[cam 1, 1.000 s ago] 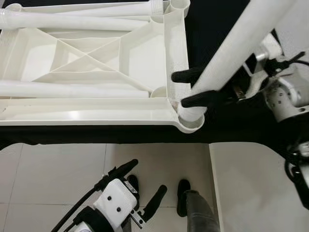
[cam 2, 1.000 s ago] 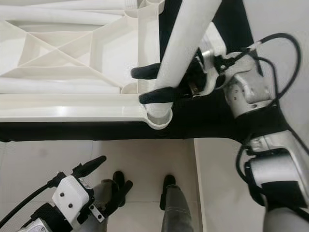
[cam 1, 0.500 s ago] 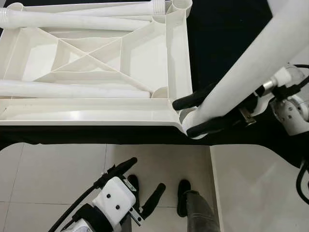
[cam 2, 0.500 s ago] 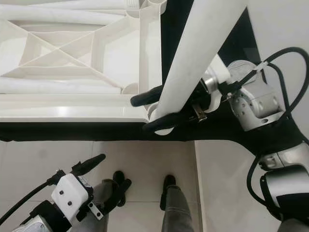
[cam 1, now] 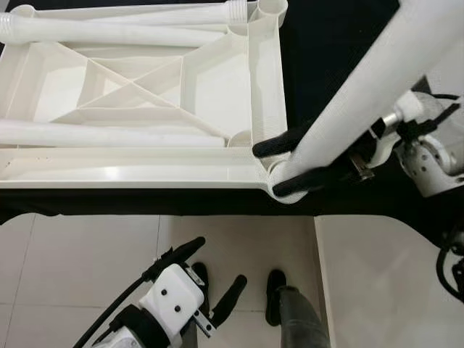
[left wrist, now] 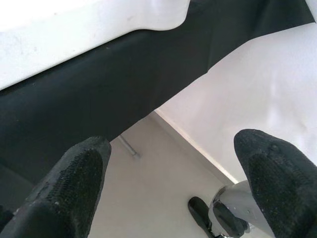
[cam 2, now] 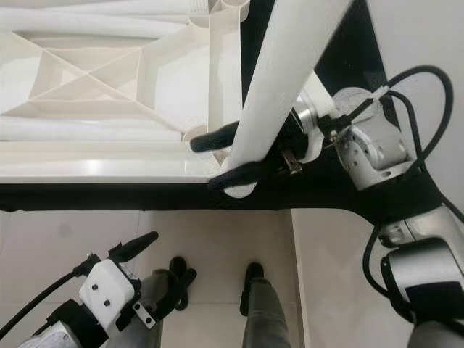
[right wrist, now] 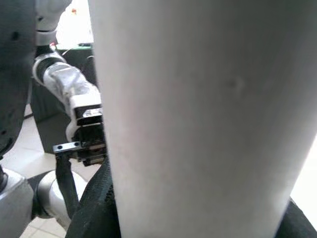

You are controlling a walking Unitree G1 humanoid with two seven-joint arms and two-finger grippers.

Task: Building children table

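Observation:
A white plastic table top lies upside down on a black surface, ribs facing up. My right gripper is shut on a white table leg, which slants up to the right. The leg's lower end rests at the near right corner socket of the table top; I cannot tell whether it is seated in it. The leg crosses the right wrist view between the fingers. My left gripper hangs low over the floor, open and holding nothing, and its fingers stand wide apart.
Three more white legs lie across the upturned table top. Another corner socket is at the far right. Below the black surface's edge are pale floor tiles, my own feet and a white panel.
The right gripper swung the leg's lower end out toward me and right of the corner, then back left onto the corner socket. The left arm has barely moved.

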